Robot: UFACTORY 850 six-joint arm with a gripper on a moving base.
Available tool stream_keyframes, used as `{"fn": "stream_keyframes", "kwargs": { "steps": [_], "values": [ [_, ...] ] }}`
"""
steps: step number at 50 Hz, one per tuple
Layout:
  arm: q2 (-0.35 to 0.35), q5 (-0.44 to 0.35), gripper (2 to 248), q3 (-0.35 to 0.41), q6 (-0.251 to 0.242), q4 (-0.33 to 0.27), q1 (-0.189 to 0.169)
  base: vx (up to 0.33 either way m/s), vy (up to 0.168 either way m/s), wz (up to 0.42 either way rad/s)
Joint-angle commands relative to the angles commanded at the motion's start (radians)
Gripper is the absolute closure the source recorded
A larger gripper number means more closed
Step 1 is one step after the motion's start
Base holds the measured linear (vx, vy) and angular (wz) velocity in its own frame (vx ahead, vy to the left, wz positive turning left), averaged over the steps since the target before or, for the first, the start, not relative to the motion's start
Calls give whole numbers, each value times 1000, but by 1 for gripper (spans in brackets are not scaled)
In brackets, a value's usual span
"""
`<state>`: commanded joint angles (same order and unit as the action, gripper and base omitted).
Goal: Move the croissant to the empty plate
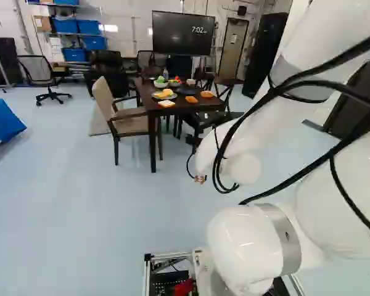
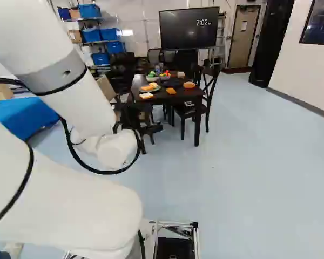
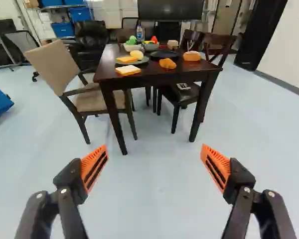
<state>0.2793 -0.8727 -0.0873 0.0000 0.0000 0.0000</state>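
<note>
Dark wooden table (image 3: 164, 75) stood before released gripper (image 2: 146, 129), beige armchair (image 3: 52, 62) beside it, wooden chair (image 3: 179, 96) partly under it, television (image 3: 172, 9) behind it

Left base view: I look from behind the arm (image 1: 243, 243), on its left, ahead and a little down, with the table (image 1: 152, 139) well off.
Right base view: I'm behind the arm again, on its right, facing ahead and slightly down at that table from well back.
Wrist view: I look forward from the wrist, with the table nearer.
All three views: I share the table, screen (image 2: 188, 28) and floor (image 1: 80, 216).
</note>
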Motion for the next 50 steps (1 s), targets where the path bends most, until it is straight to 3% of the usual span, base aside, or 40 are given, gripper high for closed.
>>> {"fn": "stream_keyframes", "kwargs": {
  "steps": [50],
  "values": [
    [0, 0, 3, 0, 0, 0, 0, 0, 0, 0]
  ]
}}
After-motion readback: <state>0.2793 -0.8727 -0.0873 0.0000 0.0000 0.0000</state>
